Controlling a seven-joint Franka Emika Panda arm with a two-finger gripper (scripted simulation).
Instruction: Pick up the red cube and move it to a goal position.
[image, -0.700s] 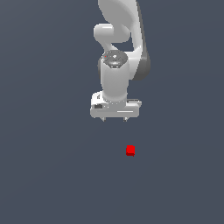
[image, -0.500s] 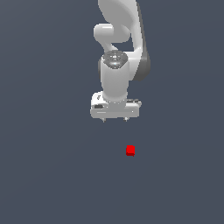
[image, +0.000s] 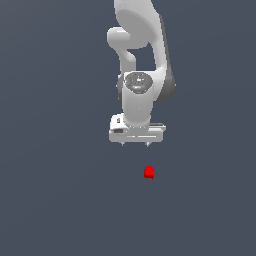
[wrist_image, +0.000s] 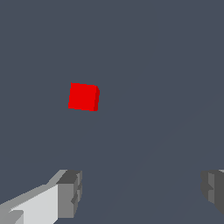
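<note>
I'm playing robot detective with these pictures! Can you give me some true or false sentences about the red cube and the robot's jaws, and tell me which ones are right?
1. The gripper is holding the red cube. False: the cube lies apart from it on the dark grey floor, with nothing between the jaws.
2. The jaws stand wide open. True: the wrist view shows a broad gap between the two fingers.
3. The cube is blue. False: it is bright red.
4. In the exterior view the cube sits below the gripper and a little toward the exterior view's right. True.
5. Two cubes lie on the floor. False: only one shows.
</note>
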